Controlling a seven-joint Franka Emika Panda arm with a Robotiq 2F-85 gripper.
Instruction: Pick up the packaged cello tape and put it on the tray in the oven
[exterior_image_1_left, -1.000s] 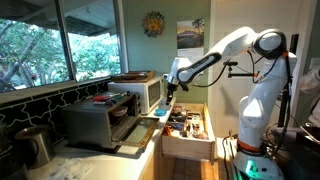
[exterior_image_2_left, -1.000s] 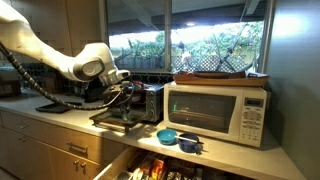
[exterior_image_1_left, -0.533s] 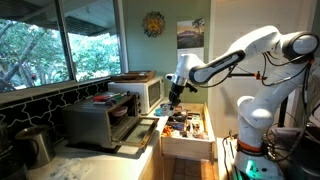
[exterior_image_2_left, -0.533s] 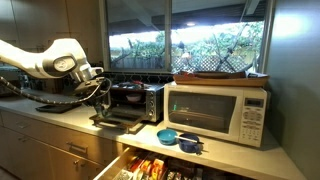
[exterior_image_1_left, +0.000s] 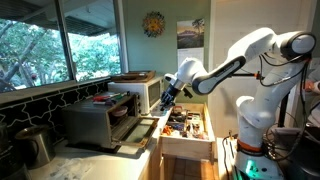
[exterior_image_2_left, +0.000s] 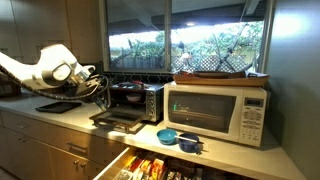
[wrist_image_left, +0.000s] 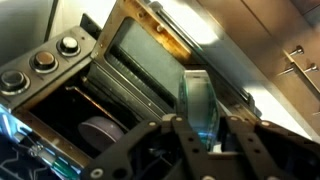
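Observation:
My gripper (wrist_image_left: 200, 130) is shut on the packaged cello tape (wrist_image_left: 198, 100), a clear greenish pack held upright between the fingers. It hovers in front of the open silver toaster oven (wrist_image_left: 60, 70) and above its dropped door (wrist_image_left: 150, 50). The dark cavity shows a rack or tray (wrist_image_left: 110, 92), too dim to tell apart, with a round grey thing (wrist_image_left: 100, 135) inside. In both exterior views the gripper (exterior_image_1_left: 168, 94) (exterior_image_2_left: 97, 85) is off the oven's (exterior_image_1_left: 98, 120) (exterior_image_2_left: 137, 100) front, beside the open door (exterior_image_2_left: 120, 118).
A white microwave (exterior_image_2_left: 215, 112) (exterior_image_1_left: 142, 90) stands next to the oven, with a wooden tray on top. Blue bowls (exterior_image_2_left: 172, 137) sit on the counter edge. A full drawer (exterior_image_1_left: 186, 130) stands open below. Windows run behind the counter.
The arm has drawn back from the oven's opening, away from the microwave, and the gripper has risen a little. The tape stays in the gripper.

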